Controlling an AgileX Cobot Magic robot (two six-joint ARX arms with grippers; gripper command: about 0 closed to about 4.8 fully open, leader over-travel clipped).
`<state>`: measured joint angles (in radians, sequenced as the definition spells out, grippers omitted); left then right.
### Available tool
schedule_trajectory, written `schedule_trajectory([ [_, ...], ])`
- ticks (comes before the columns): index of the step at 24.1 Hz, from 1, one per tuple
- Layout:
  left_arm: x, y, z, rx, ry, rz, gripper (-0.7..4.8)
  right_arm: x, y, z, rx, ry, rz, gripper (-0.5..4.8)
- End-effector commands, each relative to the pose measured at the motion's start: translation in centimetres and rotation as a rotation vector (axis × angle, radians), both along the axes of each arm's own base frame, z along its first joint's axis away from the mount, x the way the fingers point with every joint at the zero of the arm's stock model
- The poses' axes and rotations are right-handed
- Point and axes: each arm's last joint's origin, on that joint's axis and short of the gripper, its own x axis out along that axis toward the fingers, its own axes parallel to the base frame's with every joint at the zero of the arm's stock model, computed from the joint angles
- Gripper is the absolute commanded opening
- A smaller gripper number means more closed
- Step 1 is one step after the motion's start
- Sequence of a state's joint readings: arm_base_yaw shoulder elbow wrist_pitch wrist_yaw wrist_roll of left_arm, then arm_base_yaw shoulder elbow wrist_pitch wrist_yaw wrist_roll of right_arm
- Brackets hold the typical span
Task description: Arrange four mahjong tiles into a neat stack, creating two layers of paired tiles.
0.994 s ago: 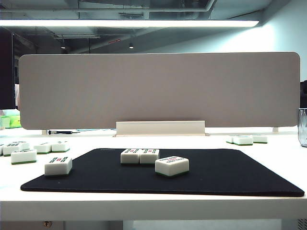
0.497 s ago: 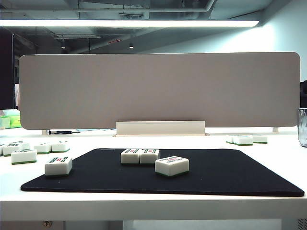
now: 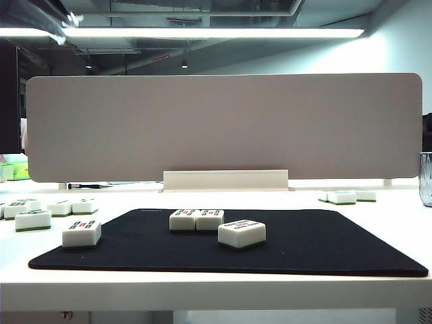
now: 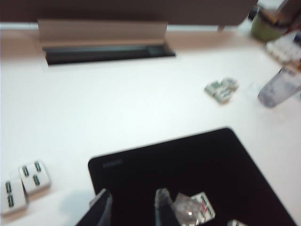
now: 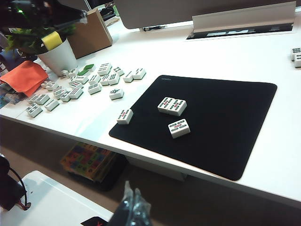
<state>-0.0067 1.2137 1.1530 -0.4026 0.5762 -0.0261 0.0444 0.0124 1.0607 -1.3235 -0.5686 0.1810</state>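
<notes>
Four mahjong tiles lie on the black mat (image 3: pixel 324 243). Two of them sit side by side as a pair (image 3: pixel 196 219). A single tile (image 3: pixel 241 233) lies just in front of them on the right, and another single (image 3: pixel 82 233) at the mat's left edge. My left gripper (image 4: pixel 131 207) hangs over the mat's corner, its jaws apart with only mat between them; a tile (image 4: pixel 206 210) shows beside one finger. Off the table's front edge my right gripper (image 5: pixel 133 197) is shut and empty, looking at the pair (image 5: pixel 171 106) and both singles (image 5: pixel 179 128) (image 5: pixel 124 116).
Spare tiles (image 3: pixel 34 212) lie on the white table left of the mat, and a few more (image 3: pixel 347 196) at the back right beside a clear cup (image 3: pixel 426 179). A grey divider panel (image 3: pixel 223 128) closes the back. A potted plant (image 5: pixel 56 54) and cardboard box (image 5: pixel 91 33) stand far left.
A blurred piece of the left arm has come into the top left corner of the exterior view. The tiles have not moved.
</notes>
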Motion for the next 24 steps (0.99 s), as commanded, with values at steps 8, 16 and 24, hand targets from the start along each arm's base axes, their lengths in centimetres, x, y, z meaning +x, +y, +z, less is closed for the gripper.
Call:
schedule_trajectory([
  [8, 3.6, -3.1, -3.0, 0.43, 0.161, -0.216, 2.48, -0.3, 0.0, 0.0, -0.004, -0.027, 0.001, -0.01],
  [16, 3.2, -8.0, -6.0, 0.791, 0.176, -0.494, 3.11, -0.3, 0.0, 0.0, -0.004, -0.027, 0.001, -0.01],
  [24, 3.2, -10.1, -9.5, 0.987, 0.234, -0.783, 4.04, -0.3, 0.0, 0.0, -0.004, -0.027, 0.001, -0.01],
])
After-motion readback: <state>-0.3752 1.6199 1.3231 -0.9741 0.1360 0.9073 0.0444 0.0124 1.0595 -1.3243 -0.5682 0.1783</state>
